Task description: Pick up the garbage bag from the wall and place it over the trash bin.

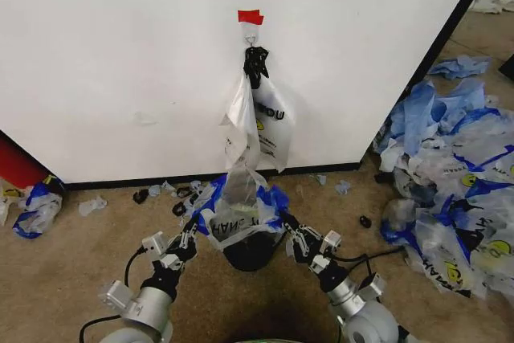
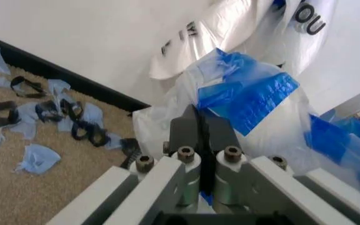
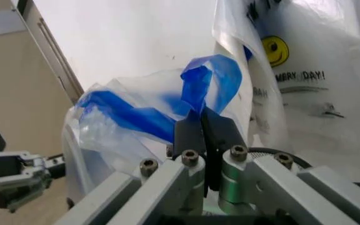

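- The garbage bag (image 1: 239, 213) is already drawn down from the wall (image 1: 120, 62); its mouth spreads over the trash bin (image 1: 250, 253), just in front of the wall's base strip.
- The left gripper (image 1: 190, 235) and right gripper (image 1: 291, 230) flank the bin, each clenched on a blue edge of the bag.
- Left to do, I judge: settle the rim and let go.
- The bag's long axis runs upright, mouth upward.
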Available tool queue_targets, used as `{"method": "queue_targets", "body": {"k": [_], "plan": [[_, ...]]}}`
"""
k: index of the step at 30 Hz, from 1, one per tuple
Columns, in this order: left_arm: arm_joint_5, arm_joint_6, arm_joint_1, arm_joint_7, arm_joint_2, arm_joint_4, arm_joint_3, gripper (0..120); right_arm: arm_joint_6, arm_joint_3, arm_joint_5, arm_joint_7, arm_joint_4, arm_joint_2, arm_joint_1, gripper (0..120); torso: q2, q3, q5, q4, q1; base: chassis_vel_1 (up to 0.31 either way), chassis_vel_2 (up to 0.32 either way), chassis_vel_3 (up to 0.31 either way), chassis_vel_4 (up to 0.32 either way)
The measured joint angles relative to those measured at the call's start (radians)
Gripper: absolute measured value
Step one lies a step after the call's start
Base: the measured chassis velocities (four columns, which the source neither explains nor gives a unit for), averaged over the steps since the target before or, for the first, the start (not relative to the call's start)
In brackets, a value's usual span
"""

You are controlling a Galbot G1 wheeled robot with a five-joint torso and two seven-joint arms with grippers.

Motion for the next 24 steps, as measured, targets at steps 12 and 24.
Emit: {"method": "queue_targets", "body": {"k": [12, 24], "plan": [[0.004, -0.002, -0.001, 0.001, -0.008, 0.014, 0.002, 0, 0.01, -0.067, 0.026, 0.004, -0.044, 0.028, 0.093, 0, 0.0, 0.0, 0.0001, 0.0, 0.0, 0.0, 0.0, 0.0, 0.0], [0.013, -0.005, 0.001, 0.003, -0.016, 0.022, 0.007, 0, 0.009, -0.112, 0.039, 0.007, -0.052, 0.048, 0.144, 0, 0.0, 0.0, 0.0001, 0.0001, 0.0, 0.0, 0.0, 0.0, 0.0]]}}
